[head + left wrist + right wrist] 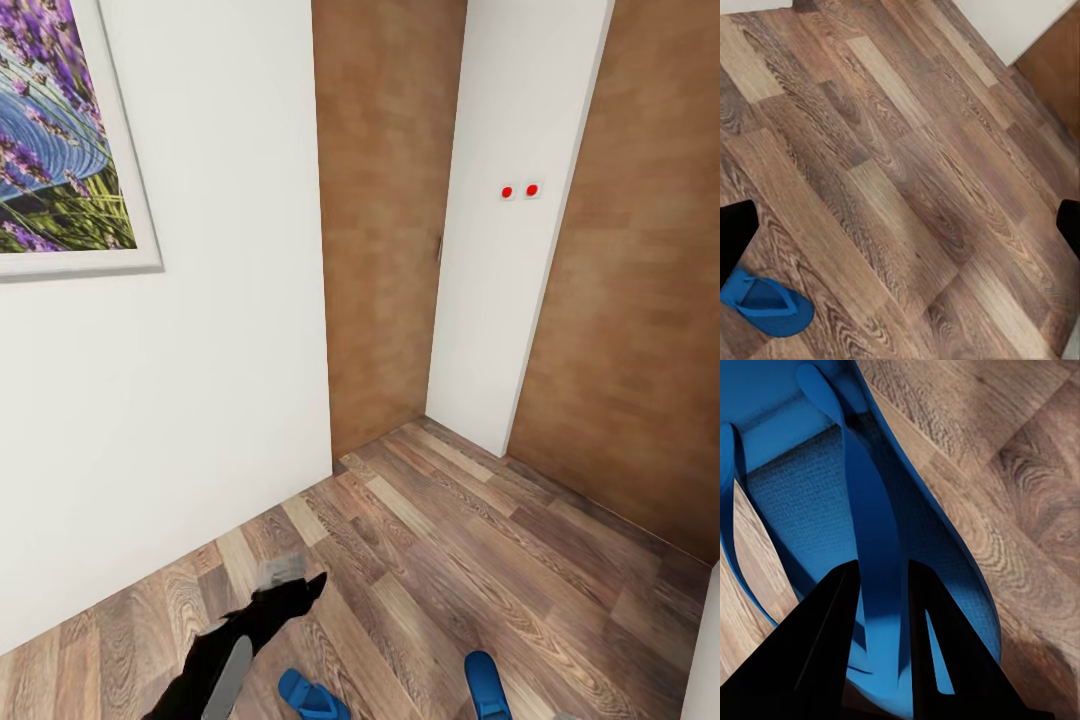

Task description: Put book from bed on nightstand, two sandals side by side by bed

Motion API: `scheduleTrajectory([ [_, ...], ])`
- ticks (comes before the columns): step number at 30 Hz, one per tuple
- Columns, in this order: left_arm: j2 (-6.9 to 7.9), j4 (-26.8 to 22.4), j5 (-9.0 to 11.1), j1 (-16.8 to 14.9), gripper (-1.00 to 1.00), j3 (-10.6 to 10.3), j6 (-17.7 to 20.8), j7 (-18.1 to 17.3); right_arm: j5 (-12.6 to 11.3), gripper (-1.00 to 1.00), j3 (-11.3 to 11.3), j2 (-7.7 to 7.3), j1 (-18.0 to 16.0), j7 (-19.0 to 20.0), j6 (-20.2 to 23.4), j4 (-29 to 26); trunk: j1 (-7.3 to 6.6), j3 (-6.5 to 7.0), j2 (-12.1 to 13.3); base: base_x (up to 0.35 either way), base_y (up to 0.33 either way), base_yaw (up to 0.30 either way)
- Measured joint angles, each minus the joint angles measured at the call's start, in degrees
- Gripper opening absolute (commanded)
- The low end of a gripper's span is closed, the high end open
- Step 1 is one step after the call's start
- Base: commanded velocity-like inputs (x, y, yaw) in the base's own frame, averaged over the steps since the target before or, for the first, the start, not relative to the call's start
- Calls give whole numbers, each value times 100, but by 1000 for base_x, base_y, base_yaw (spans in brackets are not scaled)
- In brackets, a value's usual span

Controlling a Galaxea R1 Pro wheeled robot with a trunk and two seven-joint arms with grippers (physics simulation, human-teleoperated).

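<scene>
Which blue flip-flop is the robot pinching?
The sandal on the right side of the head view: the right end effector pinches its strap. The other sandal lies free on the floor.

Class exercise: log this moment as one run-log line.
right gripper: shut on sandal strap | left gripper: open over floor | second sandal: on floor

— What does the robot's body look like?
— The black, matte left arm [240, 640] carries a long grey oval panel and ends in a pale grey block.
— And the fingers?
— The flat, matte black right gripper fingers [832, 652] taper to blunt tips; the left gripper's fingertips [735, 236] are black too.
</scene>
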Motion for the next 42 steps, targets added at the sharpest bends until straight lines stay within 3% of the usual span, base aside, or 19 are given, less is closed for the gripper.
scheduleTrajectory([
  [3, -44, -842, 100, -7, 100, 415, 713, 40, 0, -100, 0, 0, 0, 0, 0, 0, 0, 0, 0, 0, 0, 0],
  [6, -149, -1284, 518, -15, 100, 1039, 1077, 218, 0, -100, 0, 3, 0, 0, 0, 0, 0, 0, 0, 0, 0, 0],
  [8, -178, -1377, 1073, -52, 100, 1389, 1156, 609, 0, -100, 0, 5, 0, 0, 0, 0, 0, 0, 0, 0, 0, 0],
  [9, -181, -1390, 1253, -68, 100, 1463, 1164, 776, 0, -100, 0, 6, 0, 0, 0, 0, 0, 0, 0, 0, 0, 0],
  [12, -188, -1404, 2374, -189, 100, 1697, 983, 2165, 0, -100, 0, 4, 0, -3, 0, 0, 0, 0, 0, 0, 0, 0],
  [13, -190, -1403, 2571, -208, 100, 1714, 897, 2443, 0, -100, 0, 3, 0, -2, 0, 0, 0, 0, 0, 0, 0, 0],
  [14, -196, -1401, 2904, -243, 100, 1728, 704, 2972, 0, -100, 0, 2, 0, -2, 0, 0, 0, 0, 0, 0, 0, 0],
  [15, -200, -1402, 3176, -282, 100, 1708, 497, 3471, 1, -100, 1, 4, 0, -2, 0, 0, 0, 0, 0, 0, 0, 0],
  [17, -218, -1405, 3492, -385, 100, 1534, 223, 4212, 0, -100, 0, 7, 0, -3, 0, 0, 0, 0, 0, 0, 0, 0],
  [19, -225, -1402, 3614, -453, 100, 1311, 130, 4498, -1, -100, 0, 5, 0, -6, 0, 0, 0, 0, 0, 0, 0, 0],
  [22, -241, -1400, 3874, -503, 100, 928, 70, 4726, 0, -100, 0, 1, 0, -8, 0, 0, 0, 0, 0, 0, 0, 0],
  [24, -265, -1400, 4165, -515, 100, 685, 72, 4781, 1, -100, 0, 4, 0, -7, 0, 0, 0, 0, 0, 0, 0, 0],
  [26, -276, -1404, 4626, -523, 100, 327, 67, 4834, 1, -100, 0, 7, 0, -9, 0, 0, 0, 0, 0, 0, 0, 0],
  [30, -290, -1437, 5173, -530, 100, -67, 57, 5166, 0, -100, 0, 2, 0, -7, 0, 0, 0, 0, 0, 0, 0, 0],
  [35, -434, -1462, 5410, -554, 100, -195, 44, 5634, 0, -100, 1, 1, 0, -5, 0, 0, 0, 0, 0, 0, 0, 0],
  [42, -465, -1447, 5453, -562, 100, -340, 31, 5708, 1, -100, 0, 2, 0, -2, 0, 0, 0, 0, 0, 0, 0, 0],
])
